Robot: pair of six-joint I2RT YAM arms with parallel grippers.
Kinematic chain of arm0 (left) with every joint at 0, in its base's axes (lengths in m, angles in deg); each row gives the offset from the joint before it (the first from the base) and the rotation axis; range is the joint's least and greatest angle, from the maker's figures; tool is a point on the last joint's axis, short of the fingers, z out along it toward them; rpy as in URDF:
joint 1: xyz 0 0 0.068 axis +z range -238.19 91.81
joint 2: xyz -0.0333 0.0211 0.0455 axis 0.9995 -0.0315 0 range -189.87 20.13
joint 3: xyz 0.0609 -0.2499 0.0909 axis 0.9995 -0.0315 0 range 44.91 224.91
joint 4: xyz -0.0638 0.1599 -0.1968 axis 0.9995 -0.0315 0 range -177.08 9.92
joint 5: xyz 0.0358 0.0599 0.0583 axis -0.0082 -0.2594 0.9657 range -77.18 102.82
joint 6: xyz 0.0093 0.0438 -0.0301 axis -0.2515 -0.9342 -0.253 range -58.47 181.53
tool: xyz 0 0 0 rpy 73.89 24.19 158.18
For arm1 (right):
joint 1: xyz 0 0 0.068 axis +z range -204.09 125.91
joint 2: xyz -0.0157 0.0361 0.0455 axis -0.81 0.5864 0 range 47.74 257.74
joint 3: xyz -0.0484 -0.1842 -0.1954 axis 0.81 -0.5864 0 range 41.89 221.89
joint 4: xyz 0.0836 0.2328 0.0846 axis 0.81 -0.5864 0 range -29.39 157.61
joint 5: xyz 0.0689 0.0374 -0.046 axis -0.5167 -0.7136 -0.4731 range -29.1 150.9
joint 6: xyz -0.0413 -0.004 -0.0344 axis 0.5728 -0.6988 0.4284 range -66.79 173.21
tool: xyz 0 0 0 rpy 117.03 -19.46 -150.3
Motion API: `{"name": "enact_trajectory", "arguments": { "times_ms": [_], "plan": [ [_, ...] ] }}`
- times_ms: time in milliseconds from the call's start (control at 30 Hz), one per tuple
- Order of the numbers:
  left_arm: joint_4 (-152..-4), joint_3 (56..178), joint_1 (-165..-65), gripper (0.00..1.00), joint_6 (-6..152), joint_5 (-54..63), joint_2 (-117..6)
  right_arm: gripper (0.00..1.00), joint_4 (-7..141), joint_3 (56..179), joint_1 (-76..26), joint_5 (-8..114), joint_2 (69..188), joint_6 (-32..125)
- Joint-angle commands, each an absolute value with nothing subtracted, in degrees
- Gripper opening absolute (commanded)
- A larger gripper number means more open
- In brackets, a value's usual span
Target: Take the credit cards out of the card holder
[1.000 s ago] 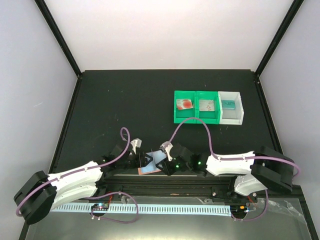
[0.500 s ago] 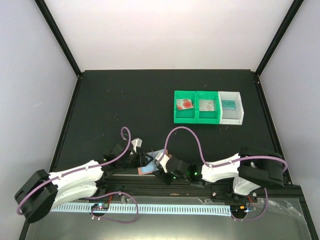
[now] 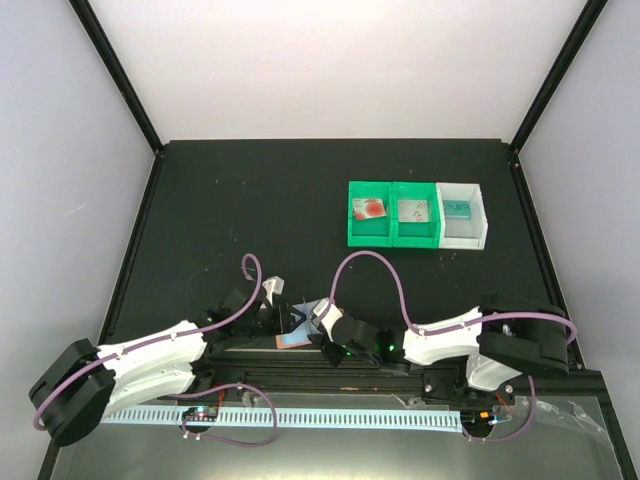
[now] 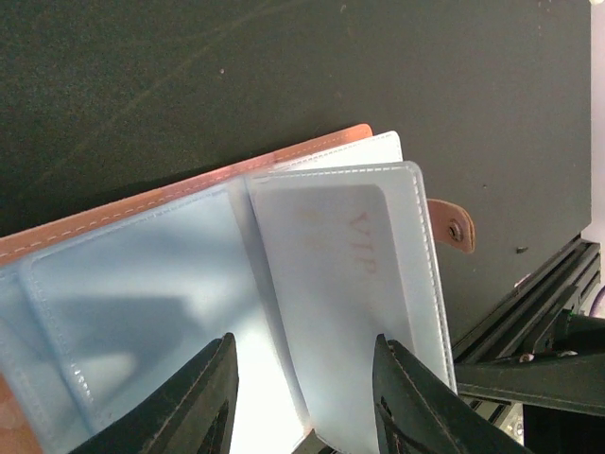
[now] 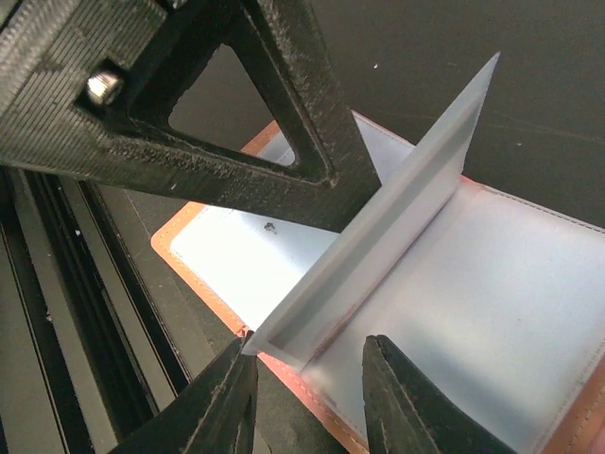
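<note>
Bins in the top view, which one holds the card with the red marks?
The leftmost green bin holds the red-marked card; the middle green bin has a pale card, the white bin a teal card.

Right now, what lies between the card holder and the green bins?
Top view: only bare black table between the card holder and green bins; the right arm's purple cable arches over that stretch.

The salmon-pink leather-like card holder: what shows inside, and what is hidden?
The card holder shows pale blue-grey pockets, one faintly marked VIP; whether cards lie within cannot be seen.
</note>
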State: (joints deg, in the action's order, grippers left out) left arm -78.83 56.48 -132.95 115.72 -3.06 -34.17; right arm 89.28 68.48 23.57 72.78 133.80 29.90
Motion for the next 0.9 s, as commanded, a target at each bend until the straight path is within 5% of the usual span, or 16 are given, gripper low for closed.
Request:
{"name": "enact_trajectory", "arguments": {
  "times_ms": [0,867],
  "plan": [
    [-81.13,59.00,-133.29,0.41,115.17,-3.26,-32.90,0.34,88.48,67.64,23.82,74.56,131.33,28.66],
    [-82.49,59.42,-133.35,0.41,114.90,-2.56,-31.99,0.27,82.57,72.97,23.84,81.60,135.57,24.98]
  ]
}}
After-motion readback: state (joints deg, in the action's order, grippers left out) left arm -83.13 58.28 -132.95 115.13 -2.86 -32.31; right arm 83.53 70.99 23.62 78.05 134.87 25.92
